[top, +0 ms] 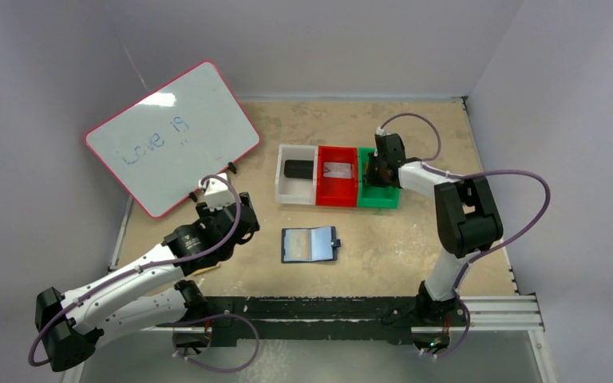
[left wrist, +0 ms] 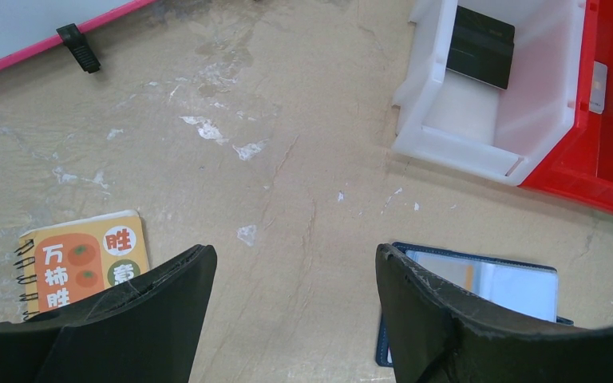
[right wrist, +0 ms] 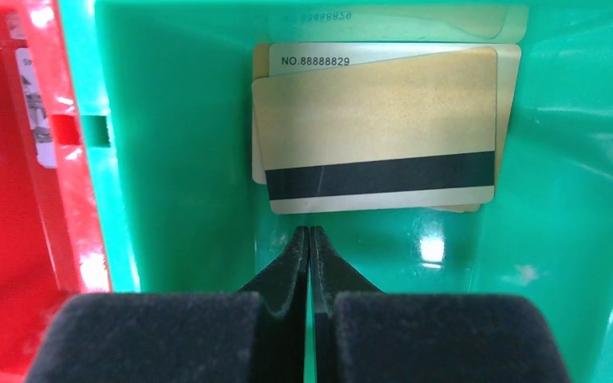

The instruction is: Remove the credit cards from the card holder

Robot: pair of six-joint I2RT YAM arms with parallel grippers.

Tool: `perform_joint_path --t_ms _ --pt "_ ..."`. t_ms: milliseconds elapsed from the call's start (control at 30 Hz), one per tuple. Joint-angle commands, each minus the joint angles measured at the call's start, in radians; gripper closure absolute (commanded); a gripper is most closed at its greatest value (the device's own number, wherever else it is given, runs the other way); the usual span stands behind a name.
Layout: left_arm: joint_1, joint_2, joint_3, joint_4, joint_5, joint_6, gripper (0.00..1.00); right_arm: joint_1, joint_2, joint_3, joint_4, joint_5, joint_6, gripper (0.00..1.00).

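The navy card holder (top: 311,245) lies open on the table, its light-blue pocket panels facing up. My left gripper (top: 238,217) hangs open to its left; in the left wrist view the card holder (left wrist: 519,287) peeks out behind the right finger, and nothing is between the fingers of the left gripper (left wrist: 295,259). My right gripper (right wrist: 310,231) is shut and empty inside the green bin (right wrist: 168,159), its tips just short of a stack of gold credit cards (right wrist: 379,144). A black card (left wrist: 483,48) lies in the white bin (left wrist: 455,148), and another card (top: 337,170) in the red bin (top: 337,196).
The three bins stand in a row behind the card holder, the green bin (top: 379,199) rightmost. A pink-framed whiteboard (top: 172,136) leans at the back left. An orange spiral pad (left wrist: 80,259) lies beside the left fingers. Grey walls close in the table.
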Motion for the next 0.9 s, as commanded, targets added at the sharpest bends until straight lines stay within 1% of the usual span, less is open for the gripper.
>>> perform_joint_path --t_ms 0,200,533,700,767,867 --pt "0.005 -0.01 0.038 0.014 -0.022 -0.006 0.27 0.005 0.019 0.03 0.058 0.057 0.028 1.0" --pt "0.005 -0.011 0.035 0.012 -0.022 -0.007 0.27 0.009 0.016 0.035 0.108 0.092 0.042 1.0" --pt "0.005 -0.015 0.027 0.007 -0.027 -0.006 0.27 0.009 0.063 0.038 0.144 0.066 0.078 1.0" --pt "0.005 -0.017 0.027 0.005 -0.029 -0.002 0.27 0.008 0.043 0.027 0.141 0.066 0.082 1.0" --pt "0.005 -0.016 0.026 0.005 -0.028 -0.002 0.27 0.01 0.006 0.02 0.132 0.066 0.079 0.98" --pt "0.005 -0.015 0.025 0.008 -0.024 -0.003 0.27 0.013 -0.069 0.004 0.115 0.07 0.07 0.9"
